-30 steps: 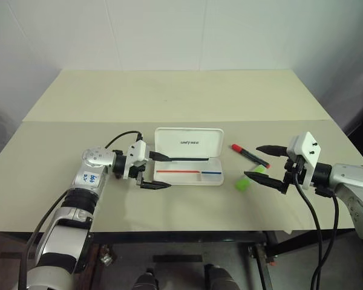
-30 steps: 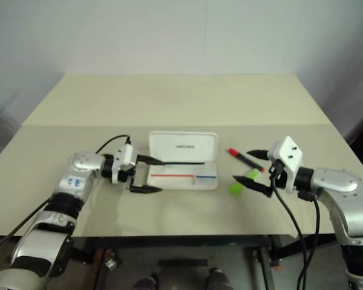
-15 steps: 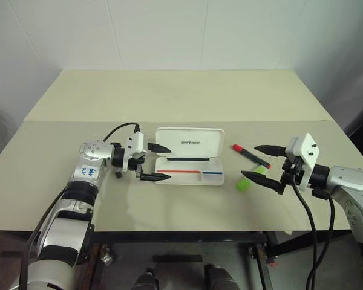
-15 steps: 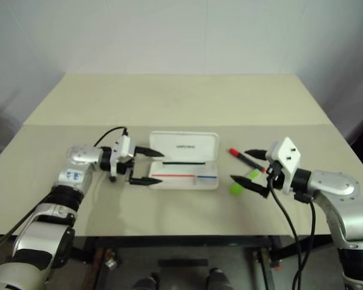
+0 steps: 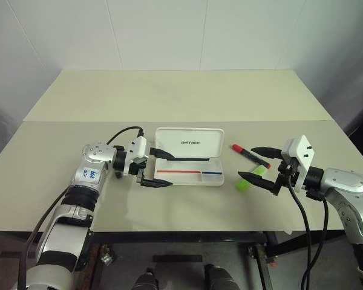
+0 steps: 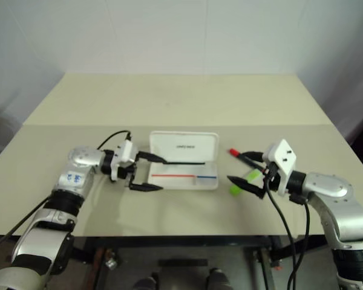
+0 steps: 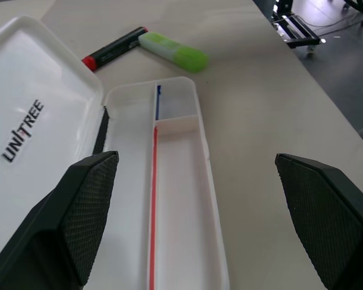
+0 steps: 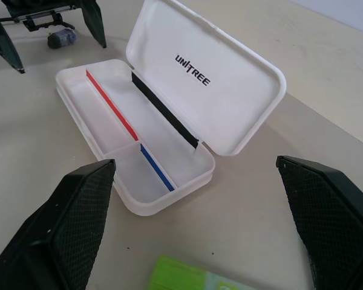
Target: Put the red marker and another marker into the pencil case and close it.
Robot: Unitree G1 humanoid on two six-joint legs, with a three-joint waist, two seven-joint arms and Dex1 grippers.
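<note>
The white hinged plastic pencil case (image 5: 189, 157) lies open on the beige counter (image 5: 169, 96); at its 3 o'clock lie the slim red-capped dark marker (image 5: 250, 155) and the stubby light-green highlighter (image 5: 246, 181). The left pincer (image 5: 158, 167) at the case's 9 o'clock and the right pincer (image 5: 253, 163) around the highlighter both gape wide, empty.

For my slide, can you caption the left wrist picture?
Open left tool above the empty open pencil case; red marker and green highlighter lie beyond.

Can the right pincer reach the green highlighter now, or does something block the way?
Probably yes. The right pincer stands open beside the green highlighter, and nothing lies between them on the table.
</note>
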